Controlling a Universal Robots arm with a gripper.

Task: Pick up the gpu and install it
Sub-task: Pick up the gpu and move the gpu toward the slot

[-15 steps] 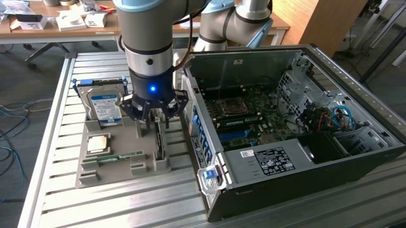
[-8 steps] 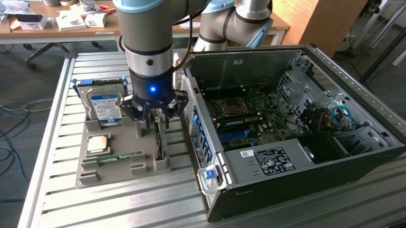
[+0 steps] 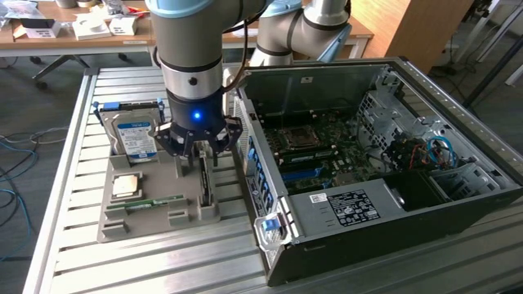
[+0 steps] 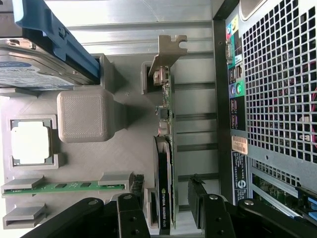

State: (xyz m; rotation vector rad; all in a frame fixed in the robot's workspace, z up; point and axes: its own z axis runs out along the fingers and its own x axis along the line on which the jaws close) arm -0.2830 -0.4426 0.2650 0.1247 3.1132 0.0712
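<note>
From the exterior view, the end effector (image 3: pixel 198 160) hangs low over the grey holder tray (image 3: pixel 122 229) on the slatted table (image 3: pixel 163 257). It covers one end of the gpu (image 3: pixel 204 187), so all I get there is a thin dark edge standing in its slot. The slot is on the tray's side nearest the open computer case (image 3: pixel 351 245).

The wrist view is clearer. The gpu (image 4: pixel 166 129) stands on edge, with its metal bracket (image 4: pixel 171 49) at the far end. The end effector (image 4: pixel 168 213) is spread wide, one finger on each side of the card, and it holds nothing. I see a gap on the case side, but I can't tell whether the other finger touches. The card's near end is just inside the frame edge.

Printed on the card I can read "NVIDIA QUADRO"; the characters after that are too small. The hard drive (image 4: pixel 29 69) is cropped and its blue-white label (image 3: pixel 135 138) is illegible. So is the white sticker (image 3: pixel 347 208) inside the case.
</note>
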